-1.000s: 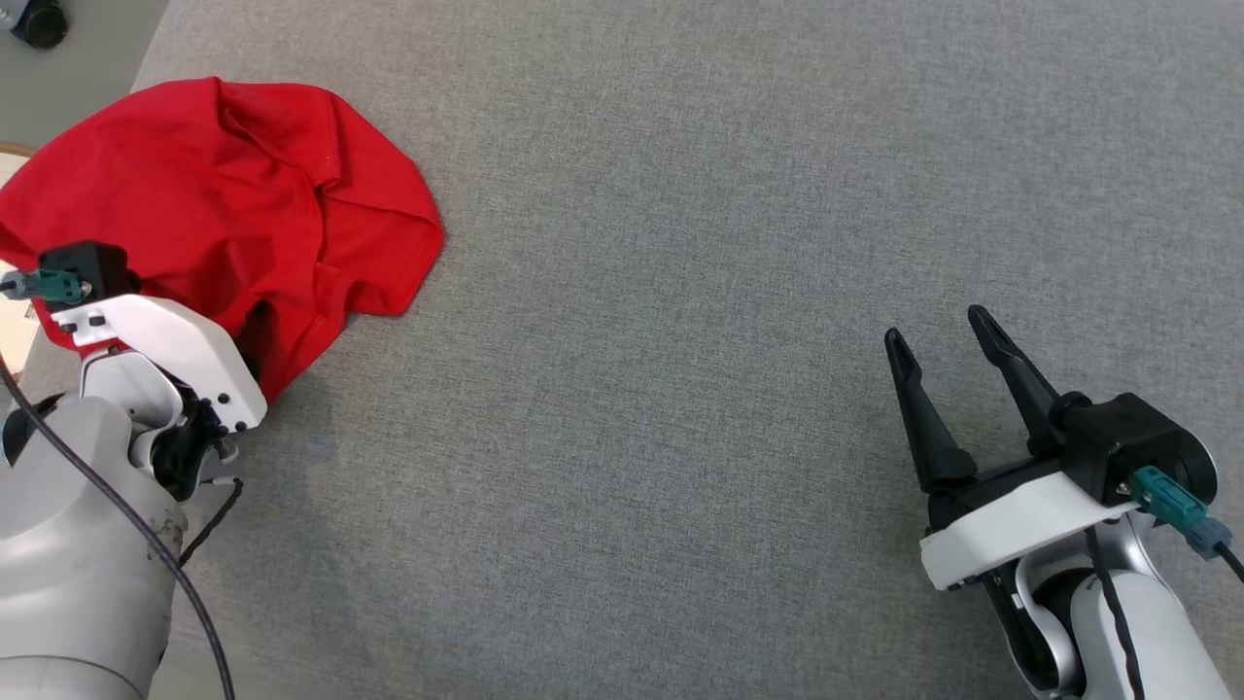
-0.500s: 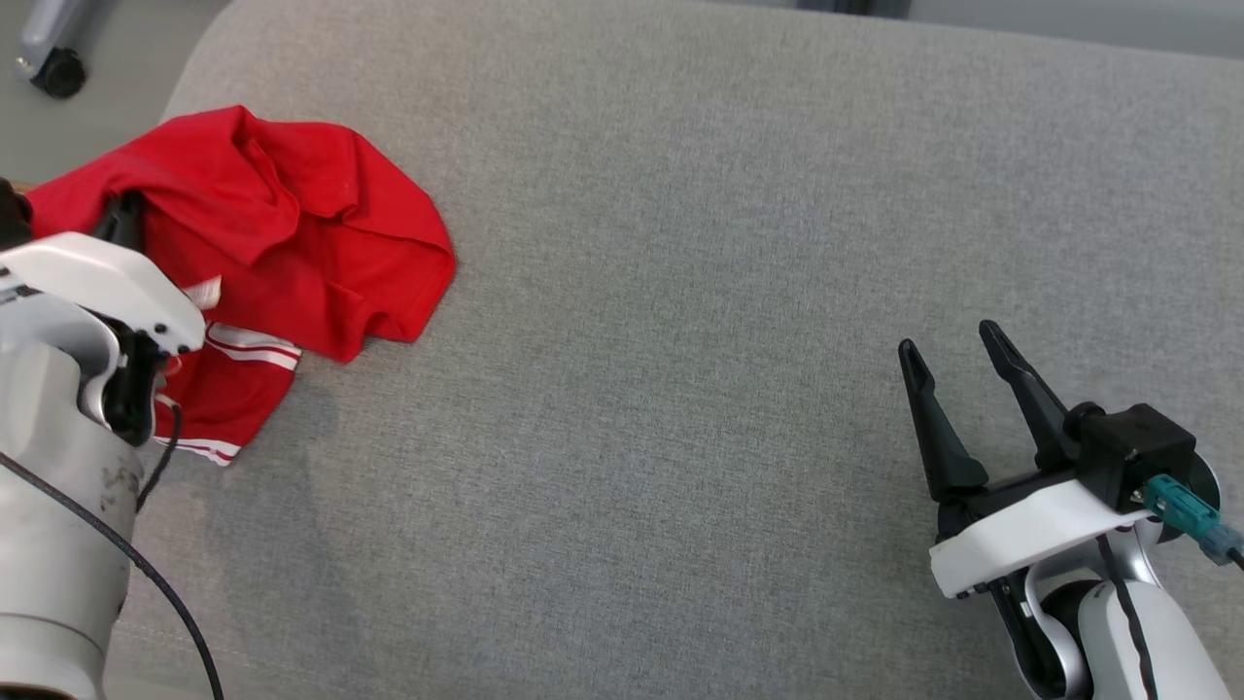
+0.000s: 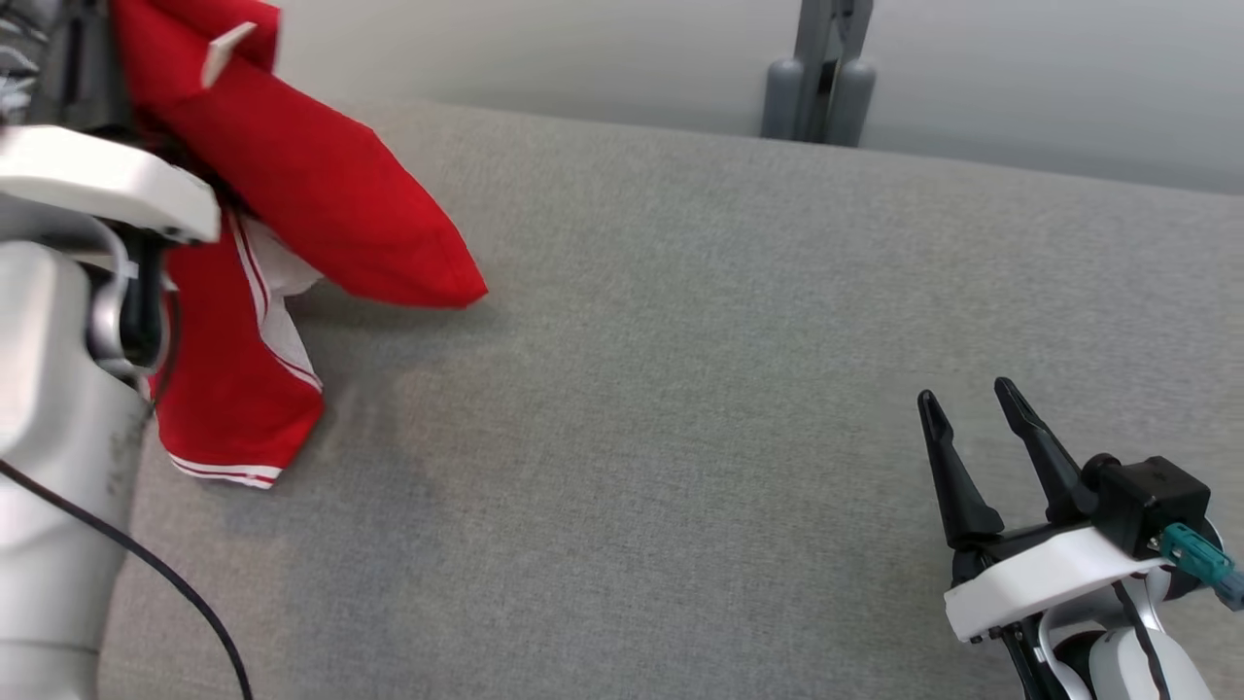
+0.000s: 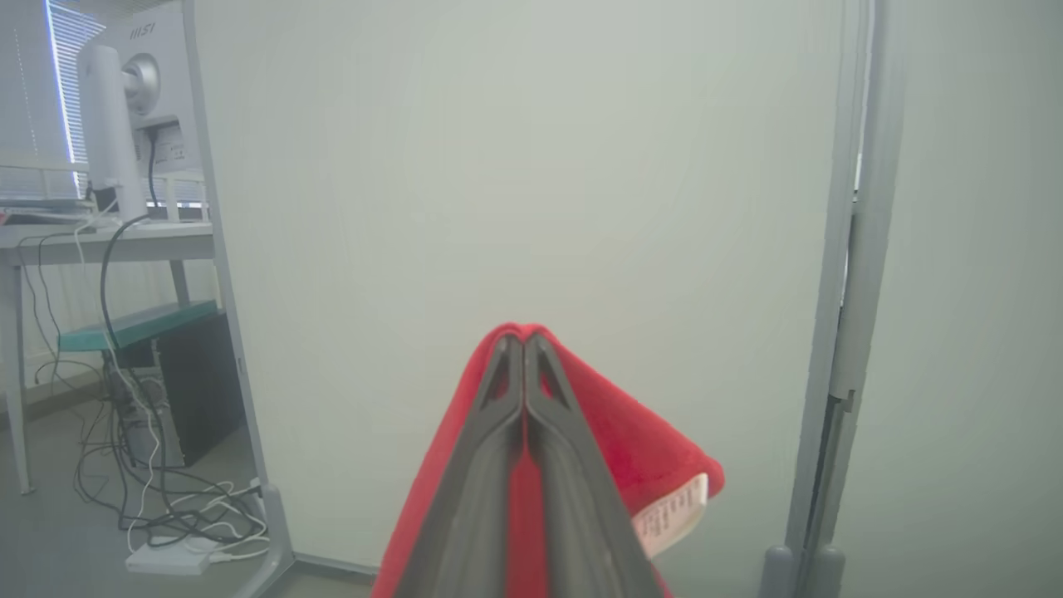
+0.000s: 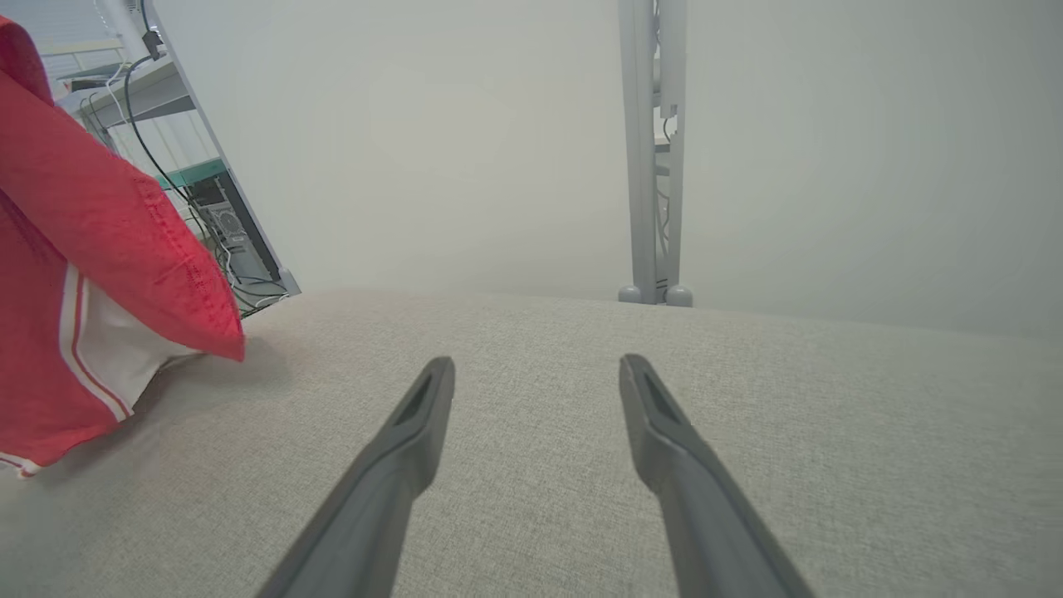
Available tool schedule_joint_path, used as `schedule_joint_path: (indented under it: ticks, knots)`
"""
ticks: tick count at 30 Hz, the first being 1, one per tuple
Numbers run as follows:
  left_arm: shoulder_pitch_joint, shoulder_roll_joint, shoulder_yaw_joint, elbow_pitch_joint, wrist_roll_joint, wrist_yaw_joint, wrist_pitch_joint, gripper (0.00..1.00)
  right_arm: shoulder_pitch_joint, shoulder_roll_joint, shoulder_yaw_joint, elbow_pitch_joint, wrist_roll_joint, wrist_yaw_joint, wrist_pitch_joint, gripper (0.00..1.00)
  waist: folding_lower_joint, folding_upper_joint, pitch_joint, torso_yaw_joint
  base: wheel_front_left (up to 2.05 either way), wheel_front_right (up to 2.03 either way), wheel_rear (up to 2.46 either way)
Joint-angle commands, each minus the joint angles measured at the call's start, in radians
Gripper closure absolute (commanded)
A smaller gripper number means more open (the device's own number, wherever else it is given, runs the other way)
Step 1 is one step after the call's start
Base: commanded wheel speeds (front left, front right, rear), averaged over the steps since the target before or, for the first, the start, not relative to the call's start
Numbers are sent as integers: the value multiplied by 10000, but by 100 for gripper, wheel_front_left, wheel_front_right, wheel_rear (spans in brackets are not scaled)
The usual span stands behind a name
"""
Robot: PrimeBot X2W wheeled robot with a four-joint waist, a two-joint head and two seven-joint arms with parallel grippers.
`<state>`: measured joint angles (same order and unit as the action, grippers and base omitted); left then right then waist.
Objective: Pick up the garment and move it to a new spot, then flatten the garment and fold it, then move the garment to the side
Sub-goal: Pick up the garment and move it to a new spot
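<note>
Pinches a fold of the red garment (image 3: 321, 214) with the left gripper (image 4: 523, 340), fingers pressed tight together on the cloth, up at the far left. Holds most of the garment off the grey padded surface (image 3: 680, 408). Lets the white-striped hem hang down at the near left, touching the surface or just above it, cannot tell which. Shows a white label (image 4: 668, 511) dangling just right of the pinch in the left wrist view. Has the right gripper (image 3: 963, 391) at the near right, fingers spread, holding nothing, well apart from the garment.

Probably mid-carry to the new spot.

Risks:
- Could lose the cloth on a fast swing, gripping only a thin fold.
- Could drag the hanging hem along the surface if carried low, bunching it and making flattening harder.
- Could land it as a twisted heap on release, hanging from one point with layers folded over.
- Could snag cloth on the left wrist housing, draped right against it in the head view.
</note>
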<state>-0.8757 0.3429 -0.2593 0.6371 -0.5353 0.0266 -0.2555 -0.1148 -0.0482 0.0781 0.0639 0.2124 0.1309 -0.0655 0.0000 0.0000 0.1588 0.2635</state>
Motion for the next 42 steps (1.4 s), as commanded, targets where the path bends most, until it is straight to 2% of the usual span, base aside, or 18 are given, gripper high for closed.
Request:
schedule_joint_path:
  ticks: [1,9,12,16,29,35,42]
  knots:
    - [345,-19,-66,-482,83,124,84,100,111,-52,-32,10,59,-4,-85,0,0,0,-282,-263,0,0,0]
    - [2546,-307,-1017,-4969,312,938,1478,100,179,-51,-147,-59,169,-4,-129,0,0,0,-458,-1166,0,0,0]
    - [3081,-493,-1440,-6006,295,1086,1921,100,60,-54,-152,-84,230,-4,-169,0,0,0,-330,-1646,0,0,0]
    - [3392,-814,-1946,-6689,207,1101,2254,100,-69,-54,-215,-75,293,-4,-255,0,0,0,-79,-2348,0,0,0]
    - [2593,-1728,-3325,-6690,442,578,2634,100,-446,-45,-365,212,800,-4,-894,0,0,0,1123,-5041,0,0,0]
    - [2315,-1919,-3660,-6113,440,400,2848,100,-501,-43,-373,434,1135,-4,-1229,0,0,0,1658,-5743,0,0,0]
    - [2104,-2278,-4101,-4187,196,-76,2757,100,-767,-46,-173,876,1495,-4,-1597,0,0,0,2192,-6018,0,0,0]
